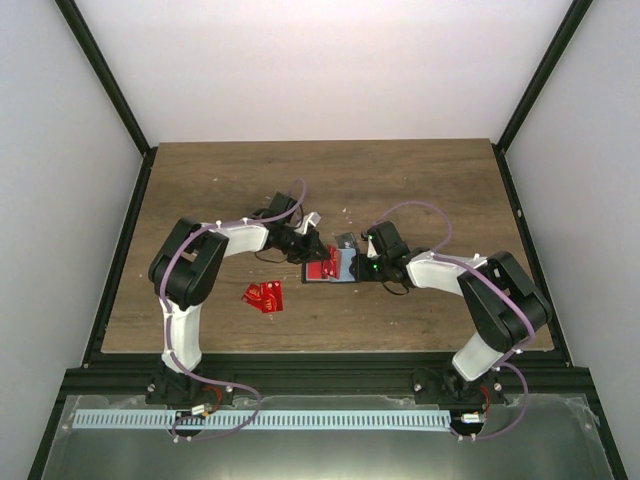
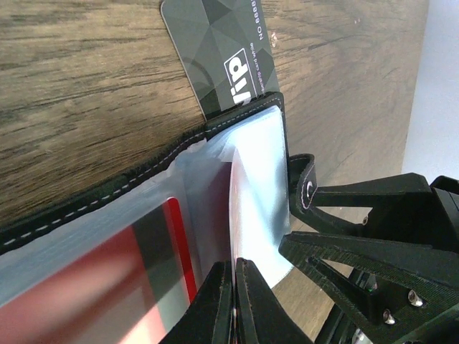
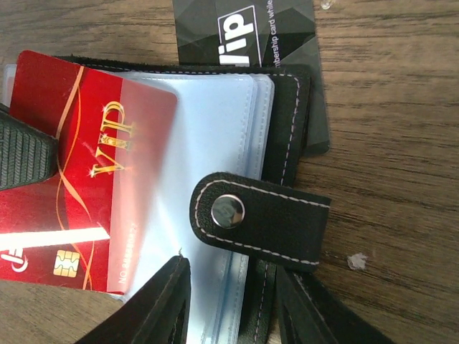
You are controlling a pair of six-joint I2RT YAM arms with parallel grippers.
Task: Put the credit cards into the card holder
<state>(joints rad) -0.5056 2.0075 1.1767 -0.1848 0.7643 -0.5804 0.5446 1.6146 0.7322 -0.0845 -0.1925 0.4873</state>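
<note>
Holder [image 1: 342, 268] is laid open on the counter [image 1: 400, 180]. Red card [image 3: 93, 179], clamped by left fingers [image 2: 215, 308], is half sleeved; it should be pushed flat and straight. Right fingers [image 3: 150, 308] are set astride its edge, grip unclear.

— What sort of place is this?
— A robotics lab cell. My arms' bases [image 1: 185, 385] are bolted at six o'clock to a metal frame [image 1: 320, 378], the wooden table [image 1: 400, 180] ahead, plain white panels [image 1: 320, 60] at nine, twelve and three, black struts [image 1: 107, 80] between them.
</note>
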